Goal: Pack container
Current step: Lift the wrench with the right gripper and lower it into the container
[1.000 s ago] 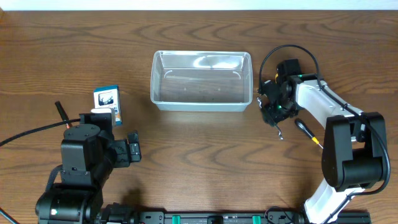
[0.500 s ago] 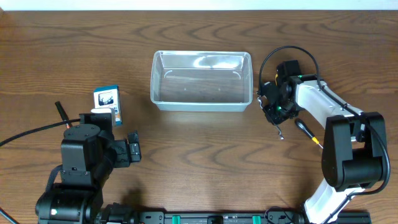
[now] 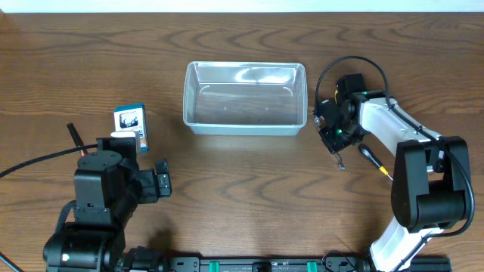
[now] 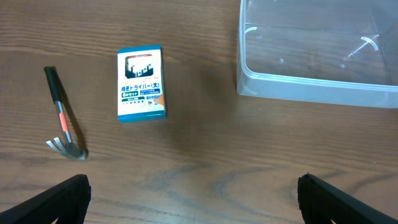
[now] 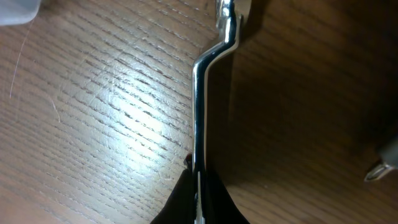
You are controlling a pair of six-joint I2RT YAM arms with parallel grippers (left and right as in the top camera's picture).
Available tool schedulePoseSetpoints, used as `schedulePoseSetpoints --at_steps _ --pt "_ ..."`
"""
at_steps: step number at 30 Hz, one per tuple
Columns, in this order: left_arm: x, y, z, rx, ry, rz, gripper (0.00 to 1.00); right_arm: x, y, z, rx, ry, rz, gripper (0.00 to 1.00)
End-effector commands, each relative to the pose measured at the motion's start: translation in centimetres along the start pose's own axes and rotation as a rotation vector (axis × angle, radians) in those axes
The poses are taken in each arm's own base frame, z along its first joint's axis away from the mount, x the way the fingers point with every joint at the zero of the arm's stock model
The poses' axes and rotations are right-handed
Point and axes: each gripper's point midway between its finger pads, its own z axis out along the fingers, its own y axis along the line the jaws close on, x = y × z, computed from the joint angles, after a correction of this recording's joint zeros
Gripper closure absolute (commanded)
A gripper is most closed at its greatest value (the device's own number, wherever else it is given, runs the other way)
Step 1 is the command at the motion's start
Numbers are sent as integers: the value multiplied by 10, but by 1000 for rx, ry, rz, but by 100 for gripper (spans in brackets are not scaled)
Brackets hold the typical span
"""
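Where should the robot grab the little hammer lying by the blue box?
Probably best to grab the hammer at the middle of its handle, coming straight down from above. It lies flat on the table, and the thin, straight handle has bare wood on both sides. The clawed head is lumpier.

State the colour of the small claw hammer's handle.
Small claw hammer's handle: black, orange-red band; left wrist view.

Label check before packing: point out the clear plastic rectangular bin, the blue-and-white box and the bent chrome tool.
clear plastic rectangular bin (image 4: 311, 93), left wrist view, on its near wall.
blue-and-white box (image 4: 142, 83), left wrist view, middle of its printed face.
bent chrome tool (image 5: 197, 118), right wrist view, on its straight shaft.
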Motion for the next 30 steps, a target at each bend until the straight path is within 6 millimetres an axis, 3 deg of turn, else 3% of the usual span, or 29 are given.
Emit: schedulePoseSetpoints --at_steps 1,5,9,11,14,16,18,24,27,30 --pt "2 -1 1 6 6 7 2 1 2 4 -14 7 85 99" --pt "2 -1 1 6 6 7 2 -24 -7 -25 11 -81 176 99" --pt "1 -1 1 6 6 7 2 -67 -13 -93 67 -246 171 99" --pt "2 -1 1 6 6 6 2 -89 -11 -142 139 -350 131 99" --pt "2 -1 1 6 6 7 2 -113 3 -196 245 -462 27 99" --pt "2 -1 1 6 6 6 2 -126 20 -215 278 -504 -75 99" --pt "2 -1 1 6 6 6 2 -136 48 -221 274 -524 -236 99" --pt "2 -1 1 6 6 7 2 -147 135 -200 178 -525 -791 99" --pt "2 -1 1 6 6 6 2 -161 149 -188 184 -543 -867 99" --pt "2 -1 1 6 6 7 2 -178 149 -166 160 -544 -807 99"
